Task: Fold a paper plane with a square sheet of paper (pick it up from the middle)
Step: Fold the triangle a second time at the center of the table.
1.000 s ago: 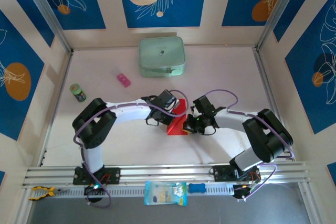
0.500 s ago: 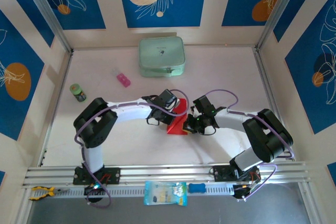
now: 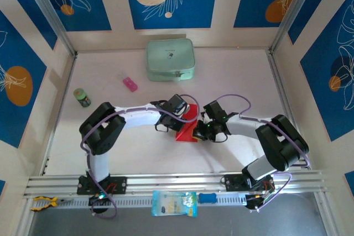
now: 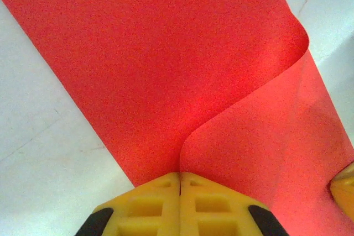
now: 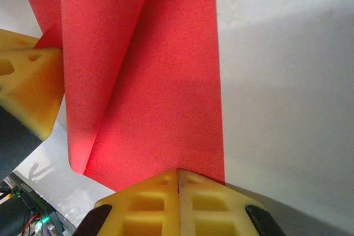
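From above, much of the square sheet of paper (image 3: 187, 132) is covered by the left hand (image 3: 178, 119) and the right hand (image 3: 202, 130), and its outline cannot be told. In the left wrist view the sheet is cut off at the top and right edges; in the right wrist view, at the top. The label of the green can (image 3: 82, 97) is too small to be read.

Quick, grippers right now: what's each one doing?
Left gripper: closed, pinching the red sheet.
Right gripper: closed, pinching the same red sheet.
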`<state>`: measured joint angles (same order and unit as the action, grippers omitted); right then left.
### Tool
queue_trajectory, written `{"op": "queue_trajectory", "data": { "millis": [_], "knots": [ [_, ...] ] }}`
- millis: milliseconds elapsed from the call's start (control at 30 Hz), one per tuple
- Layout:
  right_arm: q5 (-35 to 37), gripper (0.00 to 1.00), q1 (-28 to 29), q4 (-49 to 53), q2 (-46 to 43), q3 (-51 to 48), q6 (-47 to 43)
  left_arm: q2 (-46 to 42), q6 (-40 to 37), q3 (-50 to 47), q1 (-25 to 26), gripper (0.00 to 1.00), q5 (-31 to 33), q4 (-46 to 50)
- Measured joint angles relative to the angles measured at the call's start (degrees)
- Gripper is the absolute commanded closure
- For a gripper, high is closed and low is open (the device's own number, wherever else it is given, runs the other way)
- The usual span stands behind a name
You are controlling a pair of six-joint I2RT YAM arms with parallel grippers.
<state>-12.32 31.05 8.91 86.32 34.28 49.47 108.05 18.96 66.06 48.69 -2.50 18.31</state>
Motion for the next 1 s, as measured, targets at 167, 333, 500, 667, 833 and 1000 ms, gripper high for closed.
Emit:
{"op": "queue_trajectory", "data": {
  "millis": [167,333,500,667,833,1000],
  "knots": [
    [-0.11,0.95,-0.55,0.42,-0.55,-0.02,0.02,0.04,0.02,0.00,-0.07,0.99,-0.24,-0.04],
    [-1.70,0.94,-3.45,0.09,-4.31,-0.37,0.15,0.04,0.07,0.00,-0.13,0.99,-0.44,-0.04],
    [-5.77,0.98,-6.40,-5.42,-6.16,-0.37,2.23,0.04,0.22,-0.11,-0.15,0.99,-0.87,-0.33],
    [-8.68,1.00,-5.81,-11.21,-1.79,0.90,5.31,0.07,0.22,-0.13,-0.15,0.99,-1.09,-0.48],
    [-9.07,1.00,-4.74,-14.10,2.16,2.64,7.08,0.09,0.22,-0.13,-0.15,0.99,-1.09,-0.48],
    [-9.64,1.00,-4.48,-15.56,3.65,3.02,8.09,0.09,0.20,-0.13,-0.15,0.99,-1.16,-0.50]
  ]
}}
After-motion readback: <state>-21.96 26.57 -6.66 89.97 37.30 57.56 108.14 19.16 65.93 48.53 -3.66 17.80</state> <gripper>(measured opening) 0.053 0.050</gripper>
